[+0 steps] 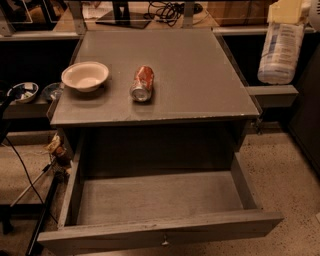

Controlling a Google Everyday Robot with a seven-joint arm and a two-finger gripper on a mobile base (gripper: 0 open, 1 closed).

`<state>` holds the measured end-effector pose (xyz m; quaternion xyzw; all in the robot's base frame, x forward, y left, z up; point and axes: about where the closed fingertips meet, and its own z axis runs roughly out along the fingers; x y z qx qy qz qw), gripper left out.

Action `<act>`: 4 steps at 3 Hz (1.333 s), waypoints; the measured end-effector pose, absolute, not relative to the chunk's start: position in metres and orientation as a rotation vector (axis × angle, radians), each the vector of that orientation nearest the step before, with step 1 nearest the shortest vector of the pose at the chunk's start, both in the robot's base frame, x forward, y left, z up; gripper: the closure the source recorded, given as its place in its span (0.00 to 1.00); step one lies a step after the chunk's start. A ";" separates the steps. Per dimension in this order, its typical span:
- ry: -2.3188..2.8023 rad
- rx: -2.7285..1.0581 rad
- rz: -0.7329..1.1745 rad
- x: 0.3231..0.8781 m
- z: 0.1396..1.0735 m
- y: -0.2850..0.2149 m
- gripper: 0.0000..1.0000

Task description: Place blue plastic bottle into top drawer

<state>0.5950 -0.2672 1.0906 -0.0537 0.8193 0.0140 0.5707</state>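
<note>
Dim room with a speckled beige floor (285,165) and dark shelving behind. At centre, a square grey wooden cabinet top (200,65), matte, scuffed along its front edge. On the left part of it, a shallow round white bowl (85,75), upright. Just to the right, apart from the bowl, a red aluminium soda can (142,83) lying on its side, silver end turned toward the viewer.

Beneath, the wide shallow grey wooden top drawer (160,231), pulled far out, with a small metal knob (164,243) at the middle of its front panel.

High at the right edge of view, beyond the cabinet's right side and well apart from the drawer: the cream-coloured two-finger gripper (286,19), partly cut off by the top border. Clamped onto the upper end of the small clear-whitish blue plastic bottle (279,52), pale label with blue print. Bottle hanging directly under the gripper, close to upright with a slight lean, cap hidden, lower end seen just above a grey side ledge (272,92). Not over the drawer opening.

At the far left, a small dark dish (22,91) on a low shelf and a thin black cable (20,165) trailing down. At the back, tangled black cords (170,7) on a tan desk.
</note>
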 end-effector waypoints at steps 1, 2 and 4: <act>1.893 -0.084 -0.009 0.595 1.092 -0.272 1.00; 1.892 -0.022 -0.012 0.587 1.093 -0.274 1.00; 1.868 -0.012 -0.030 0.579 1.090 -0.274 1.00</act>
